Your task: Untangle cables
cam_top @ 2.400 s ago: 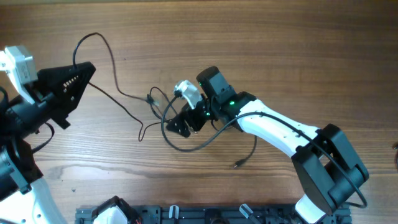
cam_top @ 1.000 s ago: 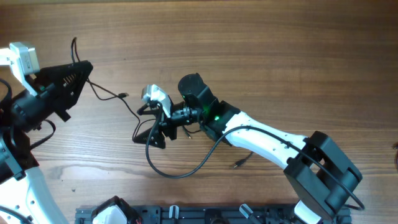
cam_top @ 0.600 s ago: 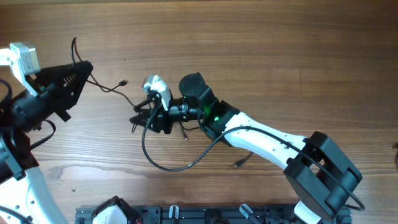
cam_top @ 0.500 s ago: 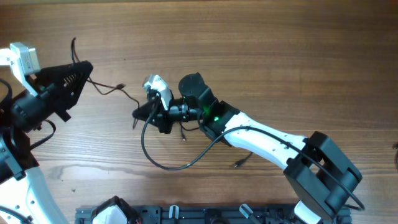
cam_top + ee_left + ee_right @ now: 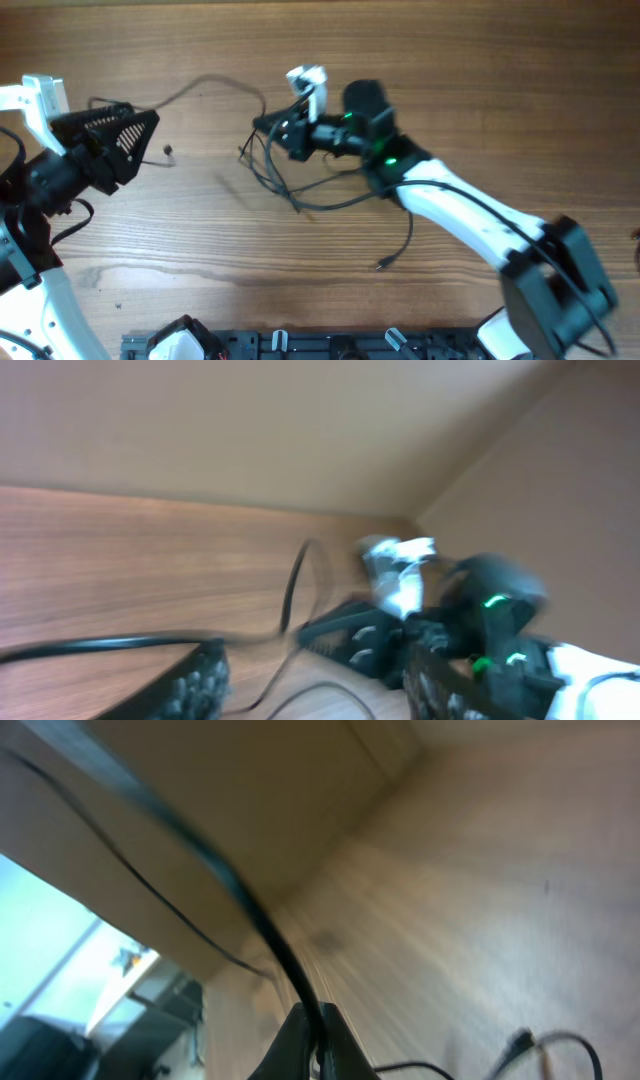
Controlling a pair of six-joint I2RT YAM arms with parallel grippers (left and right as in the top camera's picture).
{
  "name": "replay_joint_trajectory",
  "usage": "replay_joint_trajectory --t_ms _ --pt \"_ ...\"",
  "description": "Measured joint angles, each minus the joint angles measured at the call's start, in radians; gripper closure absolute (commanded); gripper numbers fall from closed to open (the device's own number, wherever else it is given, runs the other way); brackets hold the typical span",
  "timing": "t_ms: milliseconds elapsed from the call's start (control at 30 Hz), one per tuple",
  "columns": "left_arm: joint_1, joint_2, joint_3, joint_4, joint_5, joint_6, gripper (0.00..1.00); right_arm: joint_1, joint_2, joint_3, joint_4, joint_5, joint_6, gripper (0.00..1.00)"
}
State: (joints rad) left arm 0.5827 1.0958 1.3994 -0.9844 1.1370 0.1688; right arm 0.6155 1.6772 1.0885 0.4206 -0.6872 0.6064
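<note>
Cables (image 5: 268, 165): thin dark cords, bunched in loose loops near the centre of the wooden table (image 5: 470, 70), just below the R gripper (image 5: 262, 124). One strand is seen arcing up & left from the bunch toward the L gripper (image 5: 150, 118). It is motion-blurred, so its end can't be made out. A small plug (image 5: 168, 152) is seen in the air just beside the L gripper, apart from the bunch. A 2nd plug (image 5: 383, 264) lies lower down, near the R arm, at the end of a thin strand.

R gripper: fingers are pressed together on a cable strand, seen plainly in the R wrist view, w/ the strand running up & left from the tips.

L gripper: fingers are held well apart, nothing clamped. A blurred strand is seen crossing the gap in the L wrist view; contact can't be told.
</note>
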Motion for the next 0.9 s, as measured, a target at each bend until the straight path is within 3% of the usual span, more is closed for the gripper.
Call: replay_joint_trajectory --t_ms 133,467,767,900 --pt "0.000 0.003 0.000 -0.034 -0.063 0.005 0.13 -0.053 -0.142 0.000 -0.009 -0.054 0.008 0.96" --pt "-0.004 0.111 0.000 -0.128 -0.154 0.010 0.17 -0.311 -0.612 0.000 -0.082 -0.151 0.019 0.96" --pt "-0.084 0.142 0.000 -0.193 -0.168 0.078 0.17 -0.436 -0.684 0.000 -0.035 -0.169 0.115 0.96" --pt "-0.140 0.142 0.000 -0.199 -0.169 0.088 0.19 -0.364 -0.618 -0.001 0.164 -0.231 0.179 0.96"
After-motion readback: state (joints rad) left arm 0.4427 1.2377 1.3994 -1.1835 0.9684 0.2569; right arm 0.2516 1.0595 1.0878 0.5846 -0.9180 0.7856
